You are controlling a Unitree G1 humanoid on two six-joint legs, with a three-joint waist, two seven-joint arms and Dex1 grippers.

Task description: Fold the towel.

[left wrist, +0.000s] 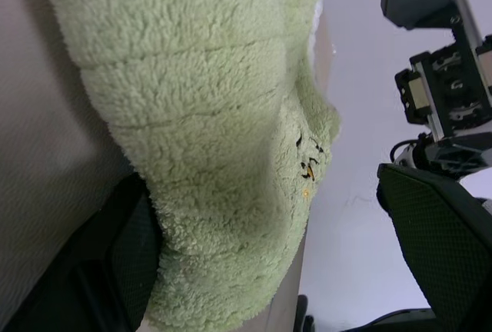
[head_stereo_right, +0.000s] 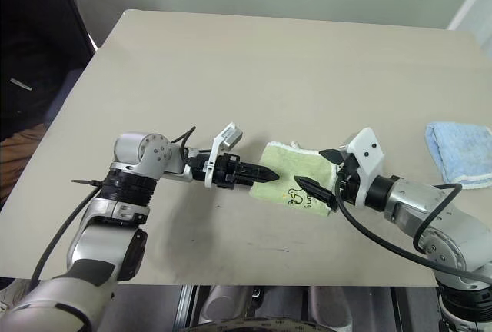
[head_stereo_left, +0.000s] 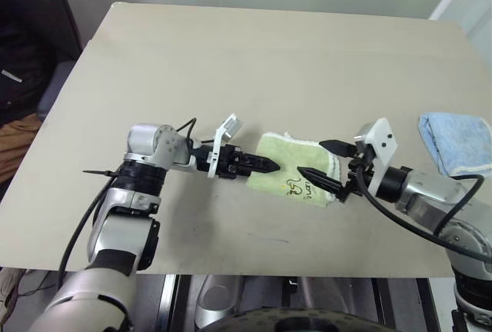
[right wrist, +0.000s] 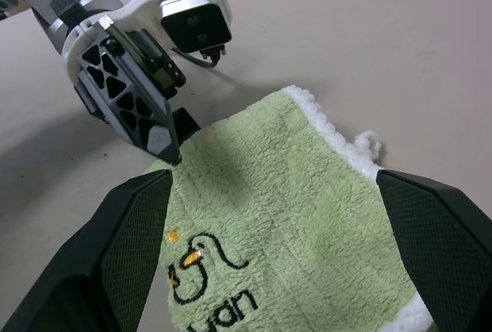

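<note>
The light green terry towel with white stitched edging (head_stereo_left: 296, 169) lies folded into a compact rectangle on the beige tabletop (head_stereo_left: 254, 63), near the front edge, and both arms are closing in on it from either side. The left gripper (head_stereo_left: 257, 164) points across toward the towel's left edge, its two black fingers spread wide; in the left wrist view one finger (left wrist: 127, 259) sits low beside the cloth and the other stands well off to the side, with the green pile bulging between them. Nothing is clamped. The right gripper (head_stereo_left: 324, 161) comes in from the opposite side, jaws gaping too, one finger above the far white-edged corner and one over the middle of the towel. From the right wrist view the towel spreads between its two fingers, a dark printed mark with small orange touches (right wrist: 201, 277) facing up and a little white loop (right wrist: 369, 145) at the edging. A smaller light blue towel (head_stereo_left: 457, 141) lies folded well apart, at the table's right edge.
</note>
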